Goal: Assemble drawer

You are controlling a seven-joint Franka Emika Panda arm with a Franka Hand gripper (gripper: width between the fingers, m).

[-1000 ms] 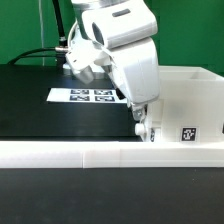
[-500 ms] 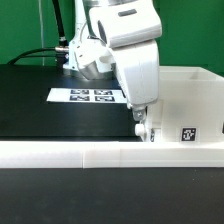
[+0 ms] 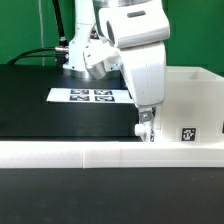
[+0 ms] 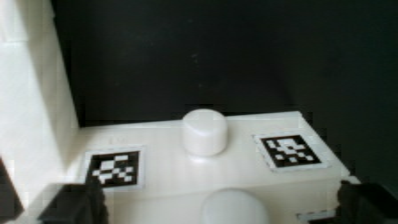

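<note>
The drawer's large white casing (image 3: 190, 95) stands at the exterior view's right, with a square marker (image 3: 187, 133) on its front. My gripper (image 3: 146, 128) hangs low at the casing's left side. In the wrist view a white face (image 4: 169, 140) carries two square markers and a rounded knob (image 4: 205, 131). A second rounded white bump (image 4: 242, 204) lies between my fingers. My gripper (image 4: 217, 206) is open, with one dark finger (image 4: 71, 205) on each side of the white part. I cannot tell whether they touch it. The small open-topped box is not clearly distinguishable.
The marker board (image 3: 90, 96) lies flat on the black table behind my arm. The long low white border wall (image 3: 100, 153) runs along the front. A tall white wall (image 4: 32, 90) stands beside the marked face in the wrist view. Black cables (image 3: 40, 50) hang at the back.
My arm and gripper have shifted a little toward the exterior view's right, closer to the casing. The casing and marker board have not moved.
</note>
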